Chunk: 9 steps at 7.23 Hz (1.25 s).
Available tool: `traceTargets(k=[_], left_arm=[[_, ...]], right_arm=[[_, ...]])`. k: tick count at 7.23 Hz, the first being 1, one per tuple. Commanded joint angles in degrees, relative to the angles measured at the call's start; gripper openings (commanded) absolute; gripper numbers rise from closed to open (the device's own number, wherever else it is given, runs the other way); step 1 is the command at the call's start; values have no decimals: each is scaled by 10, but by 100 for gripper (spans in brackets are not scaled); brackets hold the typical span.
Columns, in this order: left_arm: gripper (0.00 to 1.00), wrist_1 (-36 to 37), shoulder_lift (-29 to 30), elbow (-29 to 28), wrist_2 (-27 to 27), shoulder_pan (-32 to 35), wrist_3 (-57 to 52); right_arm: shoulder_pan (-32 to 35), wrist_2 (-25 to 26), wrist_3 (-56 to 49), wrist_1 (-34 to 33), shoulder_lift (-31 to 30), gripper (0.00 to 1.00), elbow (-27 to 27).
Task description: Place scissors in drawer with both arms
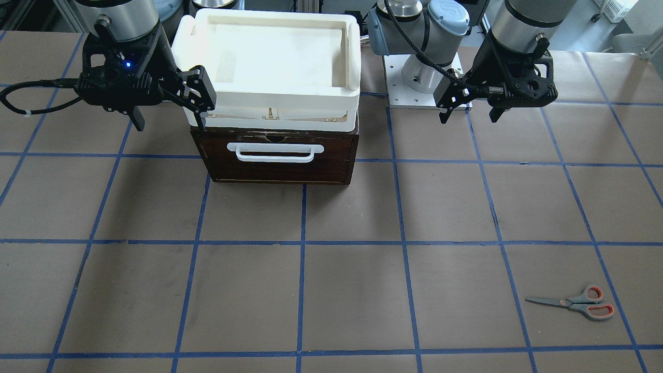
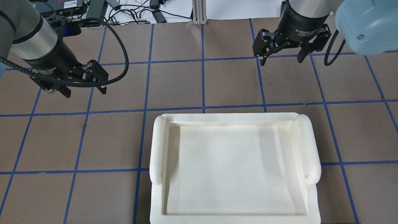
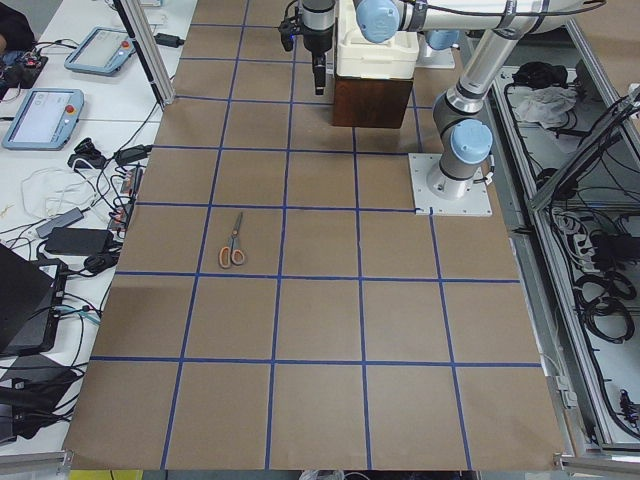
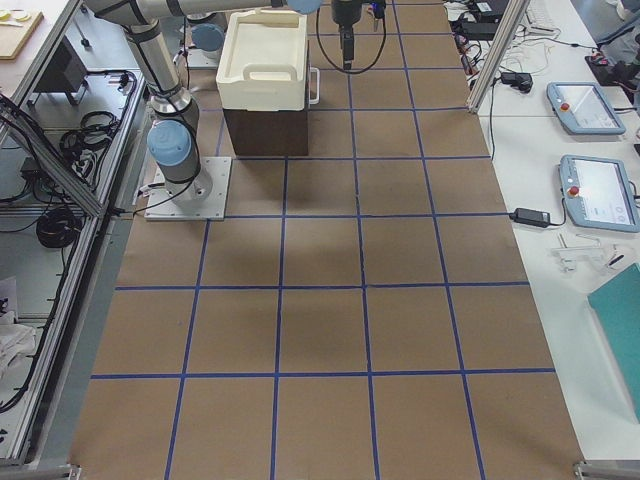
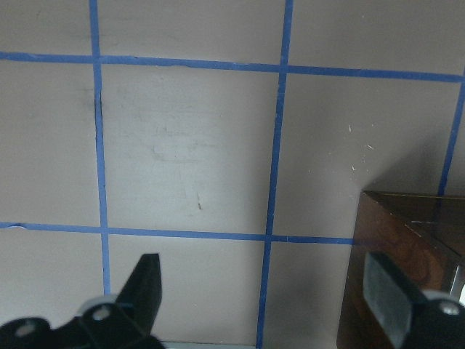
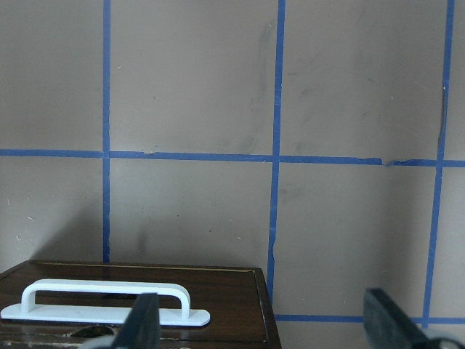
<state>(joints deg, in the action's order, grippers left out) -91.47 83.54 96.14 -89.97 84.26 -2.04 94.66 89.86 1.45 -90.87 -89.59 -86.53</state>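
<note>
The scissors (image 1: 575,303) lie flat on the brown table mat, far from both arms; they also show in the exterior left view (image 3: 232,245). The dark brown drawer (image 1: 274,155) is shut, its white bar handle (image 1: 275,152) facing away from the robot. My left gripper (image 1: 469,115) hovers open and empty to the side of the drawer, whose corner shows in its wrist view (image 5: 407,247). My right gripper (image 1: 168,116) hovers open and empty at the drawer's other side, and its wrist view shows the handle (image 6: 109,302). The overhead view shows neither scissors nor drawer.
A cream-white plastic tray (image 1: 269,15) sits on top of the drawer's box and hides it in the overhead view (image 2: 230,116). The left arm's base plate (image 1: 424,93) stands beside the drawer. Blue tape lines grid the mat.
</note>
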Motion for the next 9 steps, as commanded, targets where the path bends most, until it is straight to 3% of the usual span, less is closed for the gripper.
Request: traceTargets(k=[1, 2, 3, 4, 5, 7, 9], left_arm=[[100, 1, 3, -1, -1, -7, -2], [100, 8, 9, -1, 0, -11, -3], [100, 14, 20, -1, 2, -16, -55], [100, 47, 26, -2, -1, -22, -159], [100, 51, 34, -2, -9, -55, -253], [100, 72, 63, -2, -5, -148, -465], [100, 132, 106, -2, -9, -180, -603]], right_arm=[[8, -7, -61, -3, 19, 100, -2], [28, -60, -85, -4, 40, 100, -1], [32, -65, -128, -13, 45, 100, -1], [32, -44, -258, -47, 52, 100, -2], [34, -28, -335, -39, 58, 100, -14], [49, -19, -359, -46, 71, 100, -43], [71, 7, -450, -62, 116, 100, -37]])
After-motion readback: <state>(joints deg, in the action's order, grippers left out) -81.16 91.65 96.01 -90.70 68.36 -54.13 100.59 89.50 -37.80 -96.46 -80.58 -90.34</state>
